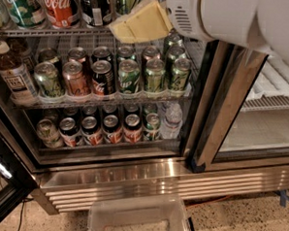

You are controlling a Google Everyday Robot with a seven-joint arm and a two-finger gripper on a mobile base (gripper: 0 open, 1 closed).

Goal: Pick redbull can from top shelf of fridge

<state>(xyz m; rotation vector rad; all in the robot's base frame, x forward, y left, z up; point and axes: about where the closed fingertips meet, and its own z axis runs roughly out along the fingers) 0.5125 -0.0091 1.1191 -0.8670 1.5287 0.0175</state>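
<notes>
The fridge (132, 172) stands with its left glass door open, showing wire racks full of drinks. The uppermost rack in view (51, 33) carries cans, among them a red Coca-Cola can (60, 6). No slim silvery redbull can shows; it is hidden or out of view. My gripper (139, 24), with pale yellow pads, reaches in from the upper right on a white arm (227, 17). It sits at the front rail of that rack, just right of the cans and above the cans below.
The middle rack (101, 98) holds green, red and black cans and a tea bottle (13, 74). The lower rack (109, 144) holds more cans and a water bottle (172, 120). A dark door post (217, 116) stands right. A clear plastic bin (139, 219) lies on the floor.
</notes>
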